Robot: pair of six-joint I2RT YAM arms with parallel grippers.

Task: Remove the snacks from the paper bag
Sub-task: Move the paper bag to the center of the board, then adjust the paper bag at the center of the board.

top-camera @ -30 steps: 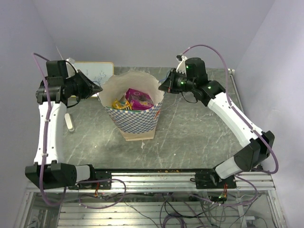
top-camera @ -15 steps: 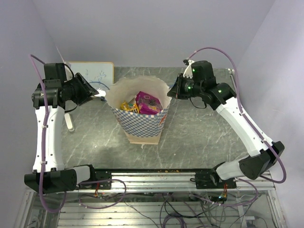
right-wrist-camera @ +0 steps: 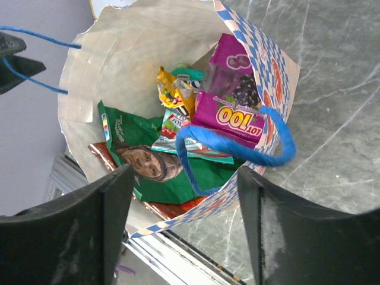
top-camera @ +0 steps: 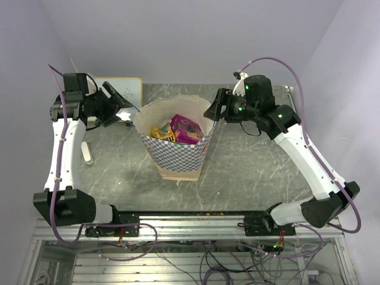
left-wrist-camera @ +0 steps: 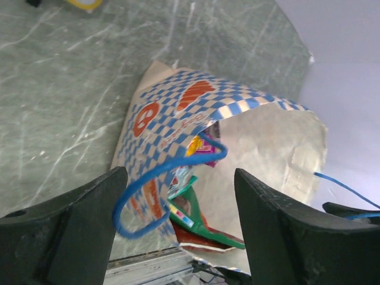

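The paper bag (top-camera: 173, 158) stands upright and open mid-table, with a blue-checkered lower band. Inside lie the snacks: a purple packet (right-wrist-camera: 229, 98), a green chip bag (right-wrist-camera: 148, 161), a yellow packet (right-wrist-camera: 171, 89) and a red-brown bag (right-wrist-camera: 159, 209) underneath. My left gripper (top-camera: 123, 105) is open beside the bag's left rim. The left blue cord handle (left-wrist-camera: 159, 173) loops loose between its fingers (left-wrist-camera: 89, 219). My right gripper (top-camera: 212, 107) is open at the right rim. The right blue handle (right-wrist-camera: 237, 145) curls free above the gap between its jaws.
A small whiteboard (top-camera: 122, 89) leans at the back left, behind the left gripper. A white marker (top-camera: 87, 153) lies left of the bag. Walls close in behind and on both sides. The metal rail (top-camera: 190, 219) runs along the near edge.
Both grippers were shut on the bag's cord handles and now stand open with the handles loose. The bag has shifted slightly right and the right arm followed.
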